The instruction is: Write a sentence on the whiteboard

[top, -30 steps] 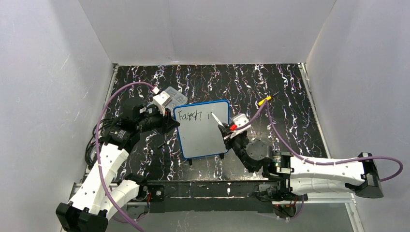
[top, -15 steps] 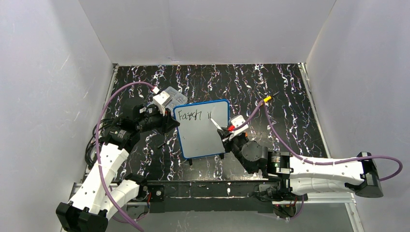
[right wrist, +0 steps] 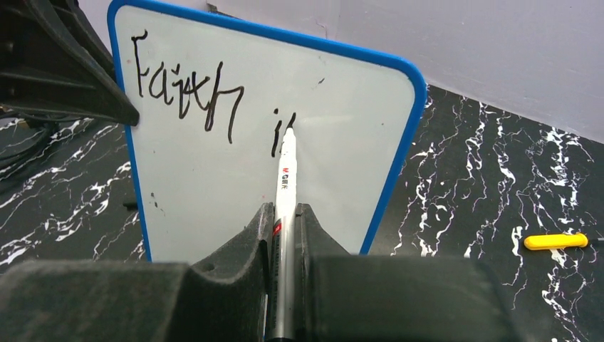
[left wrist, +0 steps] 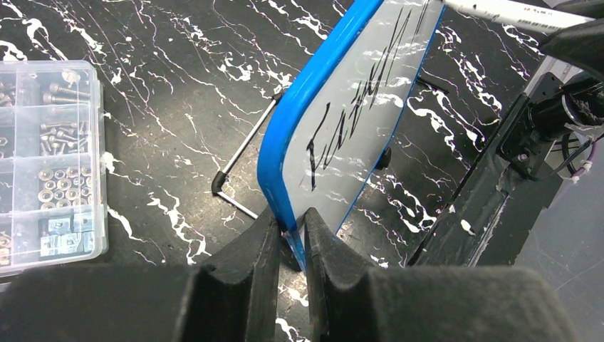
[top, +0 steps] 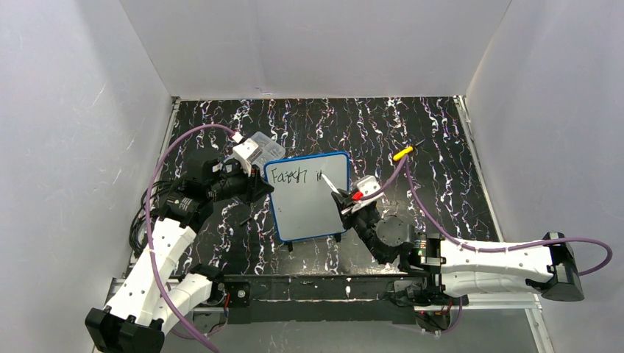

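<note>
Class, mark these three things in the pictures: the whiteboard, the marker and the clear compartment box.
whiteboard (right wrist: 214, 192): right wrist view, bare white surface below the writing.
marker (right wrist: 285, 178): right wrist view, white barrel by its printed label.
compartment box (left wrist: 100, 164): left wrist view, its right-hand wall.

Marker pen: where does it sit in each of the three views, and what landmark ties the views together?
Top external: marker at centre, over the board's right half.
Left wrist: marker along the top edge, right of centre.
Right wrist: marker at centre, running up from the bottom edge.
Shared landmark: the blue-framed whiteboard.
</note>
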Controlling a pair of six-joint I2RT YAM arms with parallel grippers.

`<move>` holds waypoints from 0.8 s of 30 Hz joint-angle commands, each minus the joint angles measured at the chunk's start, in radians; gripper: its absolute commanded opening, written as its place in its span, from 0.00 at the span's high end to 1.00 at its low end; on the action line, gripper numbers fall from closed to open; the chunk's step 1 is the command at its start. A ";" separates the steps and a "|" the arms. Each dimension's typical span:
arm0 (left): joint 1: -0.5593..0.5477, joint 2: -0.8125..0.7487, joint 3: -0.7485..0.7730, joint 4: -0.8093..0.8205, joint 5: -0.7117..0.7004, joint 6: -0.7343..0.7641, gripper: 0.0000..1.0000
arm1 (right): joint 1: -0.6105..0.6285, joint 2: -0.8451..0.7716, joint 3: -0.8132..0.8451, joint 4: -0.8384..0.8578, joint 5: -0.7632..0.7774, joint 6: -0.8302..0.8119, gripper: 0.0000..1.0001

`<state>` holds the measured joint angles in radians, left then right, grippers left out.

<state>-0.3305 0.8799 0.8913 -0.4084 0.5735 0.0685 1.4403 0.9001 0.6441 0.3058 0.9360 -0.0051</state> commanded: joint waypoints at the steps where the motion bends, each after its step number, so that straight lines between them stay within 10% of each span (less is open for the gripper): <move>1: -0.012 0.015 -0.025 -0.059 0.002 0.022 1.00 | -0.004 -0.012 0.004 0.124 0.053 -0.060 0.99; 24: -0.012 0.008 -0.025 -0.061 0.000 0.021 1.00 | -0.004 -0.029 0.017 -0.206 0.077 0.148 0.99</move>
<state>-0.3305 0.8806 0.8909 -0.4091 0.5751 0.0673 1.4403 0.8722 0.6441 0.1604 0.9874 0.0978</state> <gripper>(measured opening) 0.143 0.178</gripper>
